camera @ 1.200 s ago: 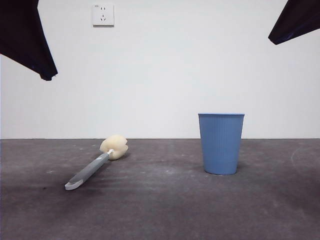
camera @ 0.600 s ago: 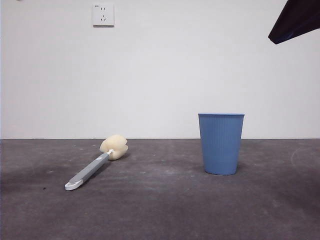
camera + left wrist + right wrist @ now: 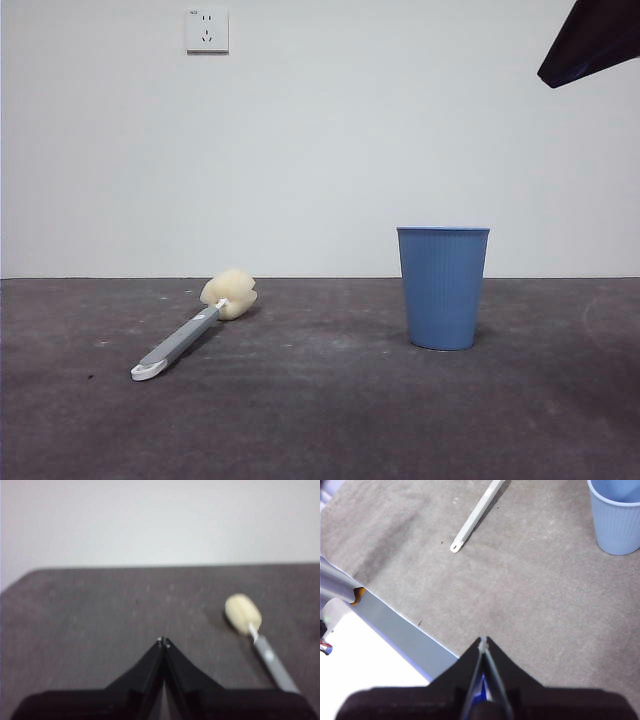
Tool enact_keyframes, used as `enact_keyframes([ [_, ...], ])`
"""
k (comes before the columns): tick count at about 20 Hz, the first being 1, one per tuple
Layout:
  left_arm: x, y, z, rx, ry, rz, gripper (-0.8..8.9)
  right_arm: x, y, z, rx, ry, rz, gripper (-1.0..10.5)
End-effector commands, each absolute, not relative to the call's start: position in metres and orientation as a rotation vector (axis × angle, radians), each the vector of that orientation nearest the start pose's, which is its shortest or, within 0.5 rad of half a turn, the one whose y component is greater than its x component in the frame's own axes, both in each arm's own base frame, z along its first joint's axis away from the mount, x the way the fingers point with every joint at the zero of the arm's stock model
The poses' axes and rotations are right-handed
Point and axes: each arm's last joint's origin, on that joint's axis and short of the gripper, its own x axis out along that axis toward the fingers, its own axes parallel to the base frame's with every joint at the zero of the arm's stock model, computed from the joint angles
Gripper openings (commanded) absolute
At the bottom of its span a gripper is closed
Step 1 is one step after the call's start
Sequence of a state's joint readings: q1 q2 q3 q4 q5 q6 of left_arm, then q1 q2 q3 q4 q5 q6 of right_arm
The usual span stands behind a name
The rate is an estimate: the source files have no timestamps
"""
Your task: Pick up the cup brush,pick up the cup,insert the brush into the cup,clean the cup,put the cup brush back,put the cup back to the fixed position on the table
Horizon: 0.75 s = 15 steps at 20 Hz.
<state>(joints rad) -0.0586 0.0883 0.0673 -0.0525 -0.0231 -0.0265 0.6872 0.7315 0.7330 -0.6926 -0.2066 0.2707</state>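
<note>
Scuffed dark grey matte table [image 3: 330, 420] fills the foreground. Nearest on it lies the cup brush [image 3: 190, 333] — a long flat grey handle with a white tip and a rounded cream-yellow sponge head — flat on the surface, white tip toward the camera and sponge pointing away, so the handle is free for a grasp from above. Well apart from it stands the blue plastic tapered cup [image 3: 443, 288] with fine vertical ribbing, upright, mouth open upward, ready to take the sponge.

Neither thing is held. The left gripper [image 3: 163, 641] hovers above the table with its jaws pressed together, the brush near and ahead of it. The right gripper [image 3: 483, 641] waits high, jaws likewise closed on nothing.

Farthest, a white wall socket [image 3: 206, 29] — no writing on it is readable, and no labels show elsewhere.
</note>
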Motion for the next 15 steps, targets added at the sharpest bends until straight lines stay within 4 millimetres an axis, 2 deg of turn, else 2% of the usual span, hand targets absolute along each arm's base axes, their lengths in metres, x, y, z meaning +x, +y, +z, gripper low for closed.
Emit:
enact_keyframes([
  [1,0.098,-0.004,0.164,-0.030,0.110,-0.020,-0.03,0.106,0.095,0.280,0.080,0.797,0.752,0.0],
  [6,0.096,-0.002,0.148,-0.096,0.177,0.001,-0.03,0.106,0.095,0.280,0.080,0.797,0.752,0.0],
  [15,0.096,-0.002,0.147,-0.100,0.187,0.004,-0.03,0.106,0.095,0.280,0.080,0.797,0.752,0.0],
])
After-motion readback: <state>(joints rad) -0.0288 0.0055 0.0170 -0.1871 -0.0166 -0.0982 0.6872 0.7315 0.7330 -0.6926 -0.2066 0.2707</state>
